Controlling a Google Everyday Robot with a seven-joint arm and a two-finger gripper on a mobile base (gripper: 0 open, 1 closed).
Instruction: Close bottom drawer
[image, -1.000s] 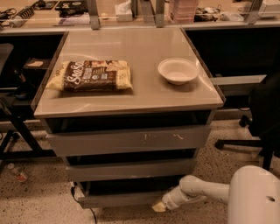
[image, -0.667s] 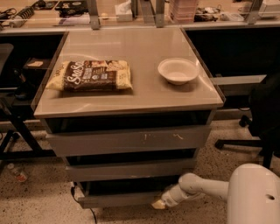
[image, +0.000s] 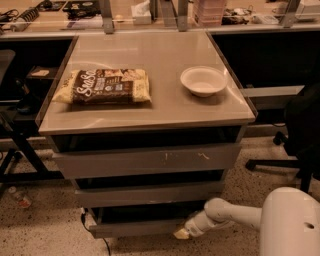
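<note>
Cab. top (image: 165, 50) w/ chip bag (image: 105, 86) L, white bowl (image: 203, 81) R, apart; claw (image: 182, 233) low at btm drawer (image: 135, 228) front.

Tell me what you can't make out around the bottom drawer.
- Camera view: whether the gripper, low at the right end of the bottom drawer, touches its front; its own tip covers that spot.
- Camera view: the drawer's inside, shadowed under the middle drawer.
- Camera view: the robot body, cut off by the lower right edge.
</note>
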